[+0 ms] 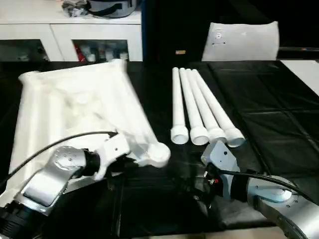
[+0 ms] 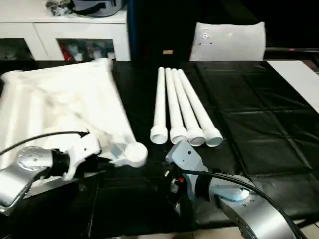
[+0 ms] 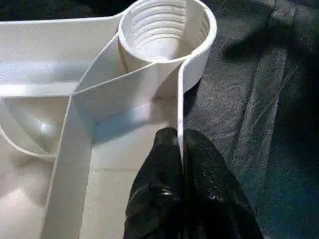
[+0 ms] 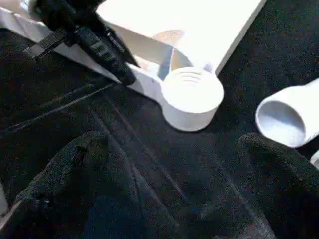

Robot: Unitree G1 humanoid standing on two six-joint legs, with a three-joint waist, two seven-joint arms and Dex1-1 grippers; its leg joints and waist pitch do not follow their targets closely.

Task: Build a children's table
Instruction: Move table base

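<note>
The white table top [image 1: 75, 109] lies upside down on the left of the black surface, ribbed underside up. Its near corner socket [image 1: 158, 153] is round and threaded inside [image 3: 164, 30]. My left gripper [image 3: 179, 142] is shut on the thin rim wall just left of that socket. Four tapered white legs [image 1: 199, 107] lie side by side in the middle, open ends toward me. My right gripper [image 4: 172, 154] hovers open over the black cover, with the socket [image 4: 192, 97] and one leg end [image 4: 284, 117] ahead of its fingers and nothing between them.
The black-covered work surface [image 1: 279, 114] stretches to the right. A white cabinet with shelves [image 1: 75, 35] stands at the back left. A white cushion-like object [image 1: 241, 42] sits at the back, and a white board edge [image 1: 304, 72] at far right.
</note>
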